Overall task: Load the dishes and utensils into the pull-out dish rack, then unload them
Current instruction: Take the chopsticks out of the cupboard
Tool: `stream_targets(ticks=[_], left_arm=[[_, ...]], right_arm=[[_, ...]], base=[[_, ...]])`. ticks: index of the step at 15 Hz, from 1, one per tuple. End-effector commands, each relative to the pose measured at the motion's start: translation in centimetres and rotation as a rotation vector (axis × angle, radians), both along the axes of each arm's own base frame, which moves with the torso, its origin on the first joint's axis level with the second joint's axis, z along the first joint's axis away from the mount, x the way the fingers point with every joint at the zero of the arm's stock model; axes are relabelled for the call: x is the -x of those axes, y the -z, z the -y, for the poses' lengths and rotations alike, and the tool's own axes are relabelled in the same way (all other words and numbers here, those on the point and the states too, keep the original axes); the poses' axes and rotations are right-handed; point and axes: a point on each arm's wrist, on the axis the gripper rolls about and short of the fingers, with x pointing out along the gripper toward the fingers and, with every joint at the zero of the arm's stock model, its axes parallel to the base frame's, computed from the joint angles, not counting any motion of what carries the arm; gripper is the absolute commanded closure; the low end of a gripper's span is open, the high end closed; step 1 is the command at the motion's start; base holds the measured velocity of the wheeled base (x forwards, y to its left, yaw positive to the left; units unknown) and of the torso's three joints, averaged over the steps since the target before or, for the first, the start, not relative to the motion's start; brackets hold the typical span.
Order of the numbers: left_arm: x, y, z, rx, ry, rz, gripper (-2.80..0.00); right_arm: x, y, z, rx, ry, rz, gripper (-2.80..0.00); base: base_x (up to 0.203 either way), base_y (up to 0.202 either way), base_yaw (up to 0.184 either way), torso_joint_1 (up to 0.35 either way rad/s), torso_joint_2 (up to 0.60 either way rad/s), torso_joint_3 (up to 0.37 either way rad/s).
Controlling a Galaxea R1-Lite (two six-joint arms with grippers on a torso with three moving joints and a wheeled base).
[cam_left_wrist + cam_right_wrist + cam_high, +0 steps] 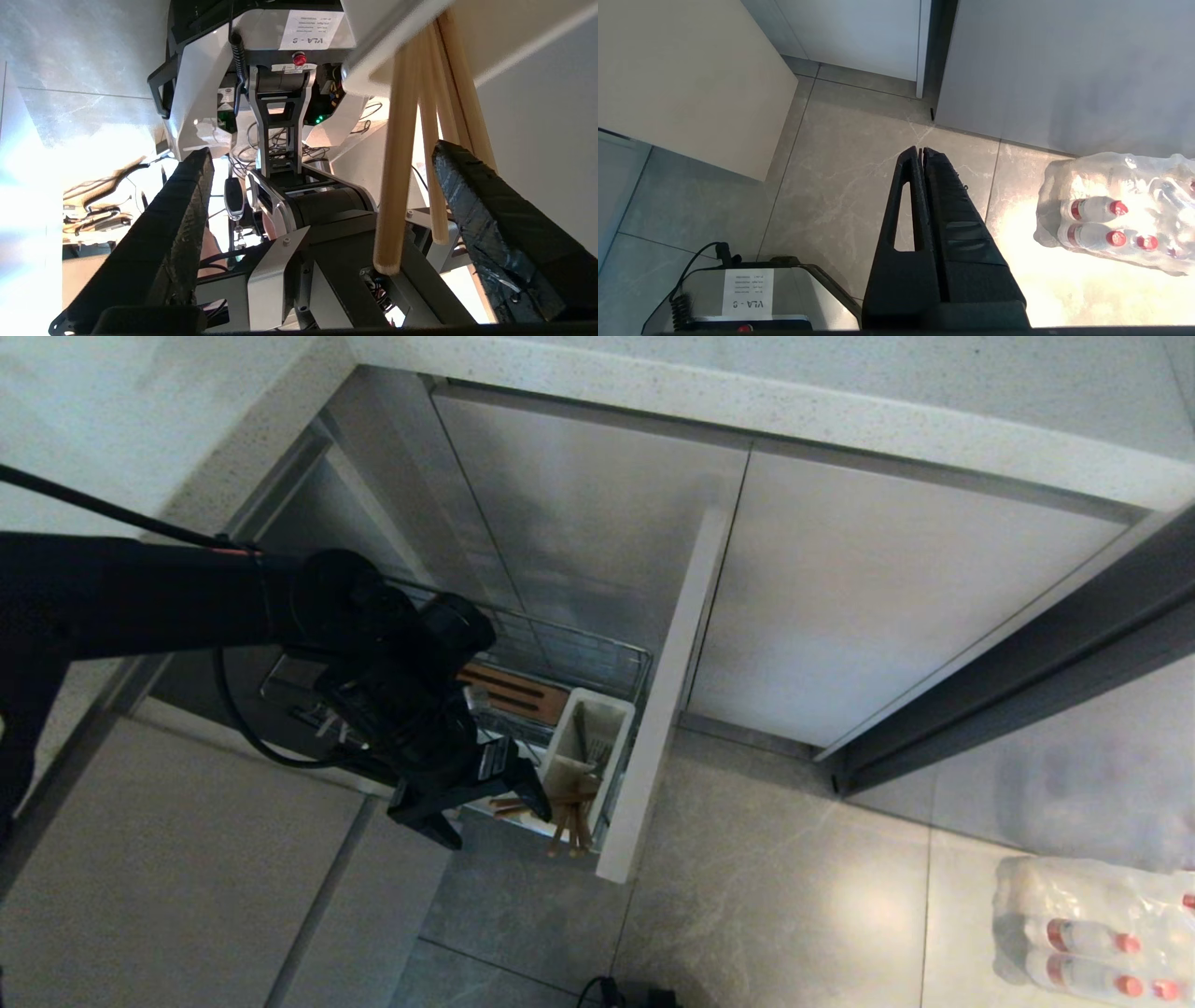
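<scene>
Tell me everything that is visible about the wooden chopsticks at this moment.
The chopsticks are thin, straight sticks of light-brown wood with blunt cut ends. In the head view they stand leaning in the white utensil caddy at the front of the pull-out dish rack, their free ends sticking out past the caddy's rim. In the left wrist view they fan apart between the open fingers of the left gripper, closer to one of them; no finger visibly presses on them. How many sticks there are is unclear.

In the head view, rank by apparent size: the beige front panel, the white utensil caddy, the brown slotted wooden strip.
1. Beige front panel, clearly largest.
2. White utensil caddy.
3. Brown slotted wooden strip, partly hidden by the left arm, so the last two are unsure.
</scene>
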Motion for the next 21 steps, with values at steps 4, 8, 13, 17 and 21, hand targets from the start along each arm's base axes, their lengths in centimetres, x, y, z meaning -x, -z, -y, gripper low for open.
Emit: stream_targets(ticks=[4, 8, 13, 17, 21], left_arm=[[-0.5, 1.0, 0.3, -0.011, -0.001, -0.037, -2.80], [-0.7, 1.4, 0.5, 0.010, 0.008, -0.059, -2.80], [-1.3, 2.7, 0.8, -0.005, 0.006, -0.091, -2.80], [-1.8, 3.3, 0.9, -0.009, 0.004, -0.103, -2.80], [-1.9, 3.3, 1.0, -0.008, 0.002, -0.102, -2.80]], right_arm=[[0.0, 0.0, 0.0, -0.001, 0.000, -0.001, 0.00], [0.0, 0.0, 0.0, -0.001, 0.000, -0.001, 0.00], [0.0, 0.0, 0.0, -0.001, 0.000, -0.001, 0.00], [0.0, 0.0, 0.0, -0.001, 0.000, -0.001, 0.00], [0.0, 0.0, 0.0, -0.001, 0.000, -0.001, 0.00]], base=[[0.000, 0.000, 0.000, 0.000, 0.00, 0.000], [0.000, 0.000, 0.000, 0.000, 0.00, 0.000], [0.000, 0.000, 0.000, 0.000, 0.00, 0.000], [0.000, 0.000, 0.000, 0.000, 0.00, 0.000], [0.000, 0.000, 0.000, 0.000, 0.00, 0.000]])
